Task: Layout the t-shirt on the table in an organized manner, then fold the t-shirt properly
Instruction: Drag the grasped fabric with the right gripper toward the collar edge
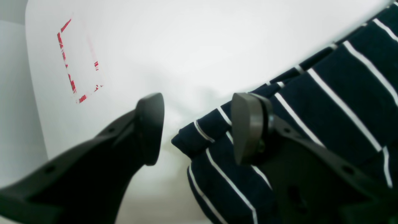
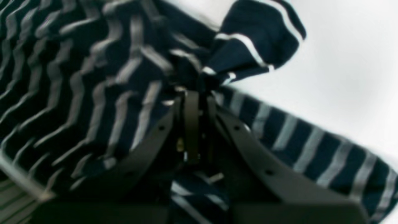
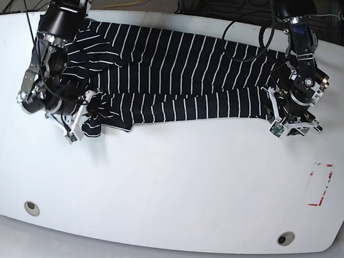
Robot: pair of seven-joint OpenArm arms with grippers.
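**Striped t-shirt stretched between two arms on a white table**

White tabletop (image 3: 168, 187) fills the base view, with cables beyond its far edge at twelve o'clock. We see the t-shirt (image 3: 175, 76), dark with thin white stripes, lying across the far half from nine to three o'clock, bunched at its nine o'clock end. We see the right gripper (image 2: 194, 90) pinched closed on a knot of that bunched cloth. The left gripper (image 1: 197, 127) stands partly open at three o'clock, one pad over the shirt's edge, holding nothing. We judge the fabric light, limp and quick to wrinkle, best taken at hems or corners. A red-marked rectangle (image 3: 320, 185) sits at four o'clock, two grommets (image 3: 31, 207) at the near corners; neither blocks the shirt.
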